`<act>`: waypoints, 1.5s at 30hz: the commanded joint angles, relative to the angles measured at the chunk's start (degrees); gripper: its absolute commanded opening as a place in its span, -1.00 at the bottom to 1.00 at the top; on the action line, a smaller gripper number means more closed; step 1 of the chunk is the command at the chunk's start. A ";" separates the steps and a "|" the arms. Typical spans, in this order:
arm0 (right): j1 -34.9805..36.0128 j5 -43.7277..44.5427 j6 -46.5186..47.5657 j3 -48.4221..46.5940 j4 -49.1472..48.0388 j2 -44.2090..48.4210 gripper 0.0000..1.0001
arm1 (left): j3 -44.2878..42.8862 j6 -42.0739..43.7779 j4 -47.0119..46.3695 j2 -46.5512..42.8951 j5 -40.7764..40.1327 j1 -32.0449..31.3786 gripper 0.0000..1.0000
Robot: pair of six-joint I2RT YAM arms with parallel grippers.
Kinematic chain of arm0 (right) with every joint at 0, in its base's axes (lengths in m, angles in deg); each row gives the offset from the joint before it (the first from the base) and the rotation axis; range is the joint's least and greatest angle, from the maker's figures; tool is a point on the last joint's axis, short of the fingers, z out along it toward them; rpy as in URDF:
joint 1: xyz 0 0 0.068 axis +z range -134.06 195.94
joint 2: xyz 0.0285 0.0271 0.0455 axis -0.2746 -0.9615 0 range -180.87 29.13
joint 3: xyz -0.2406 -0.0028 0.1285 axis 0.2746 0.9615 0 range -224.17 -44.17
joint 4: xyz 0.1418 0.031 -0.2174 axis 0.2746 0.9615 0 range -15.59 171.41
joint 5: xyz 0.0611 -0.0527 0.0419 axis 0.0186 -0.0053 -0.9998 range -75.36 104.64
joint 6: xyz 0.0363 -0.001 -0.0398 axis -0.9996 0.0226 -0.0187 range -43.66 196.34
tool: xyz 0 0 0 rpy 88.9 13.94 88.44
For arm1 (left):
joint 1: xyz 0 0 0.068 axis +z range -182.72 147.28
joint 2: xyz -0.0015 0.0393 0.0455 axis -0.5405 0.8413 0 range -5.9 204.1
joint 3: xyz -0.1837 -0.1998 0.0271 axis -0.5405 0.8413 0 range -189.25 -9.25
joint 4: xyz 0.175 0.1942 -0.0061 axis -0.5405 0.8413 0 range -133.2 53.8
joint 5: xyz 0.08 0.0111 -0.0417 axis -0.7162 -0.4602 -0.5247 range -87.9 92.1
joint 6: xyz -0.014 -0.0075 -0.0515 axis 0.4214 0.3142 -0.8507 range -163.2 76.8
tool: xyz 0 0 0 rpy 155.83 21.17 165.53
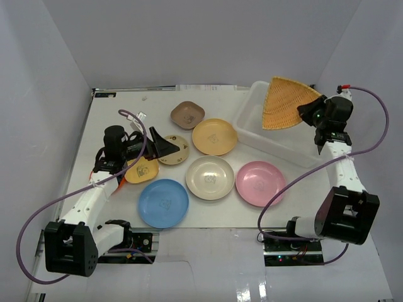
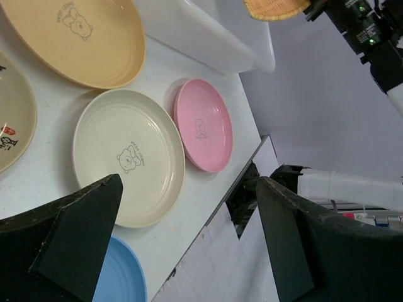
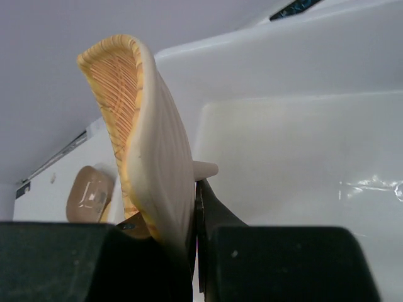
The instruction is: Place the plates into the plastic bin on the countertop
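Right fingers (image 3: pixel 203 217) pinch woven plate (image 3: pixel 157 157) edge-up over plastic bin (image 3: pixel 296 145).
Lower it deep into the bin below the fingers, lay flat, release; left fingers (image 2: pixel 88 226) spread.

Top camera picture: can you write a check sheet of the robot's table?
Surface: white countertop.
Job's things: white translucent plastic bin back right; yellow woven-pattern plate held on edge above it; outside: brown squarish dish, orange round plate, cream round plate, pink round plate, blue round plate, tan round plate, small yellow plate.
Clutter: nothing seen.
Tools: left tool open above tan plate; right tool shut on woven plate.
Cables: purple cable on each arm.
Surroundings: white walls.
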 commanded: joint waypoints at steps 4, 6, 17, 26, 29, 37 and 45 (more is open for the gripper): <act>-1.21 -0.22 0.94 1.94 -1.63 -8.09 -0.85 | -0.59 3.34 3.82 0.91 -0.49 -2.64 0.96; -1.12 -0.13 1.11 1.59 -1.63 -11.33 -0.82 | -1.38 3.87 4.96 1.52 -3.82 -4.48 0.92; -1.21 0.48 3.48 -4.02 1.61 -19.00 0.42 | -6.22 9.85 17.54 7.41 -16.40 -12.21 0.80; 5.02 5.31 11.04 -2.92 8.39 -2.16 0.88 | -10.87 12.05 35.17 5.30 -36.52 -23.64 0.51; 15.03 9.53 13.50 2.97 8.65 6.27 0.96 | -11.84 11.26 41.16 4.95 -40.57 -29.17 0.39; 42.09 14.45 11.66 23.80 18.83 19.49 0.30 | -12.64 5.02 54.71 6.00 -48.04 -41.83 0.33; 50.38 13.49 9.38 29.97 24.47 20.12 0.38 | -6.93 -0.61 52.18 12.94 -48.48 -46.50 0.36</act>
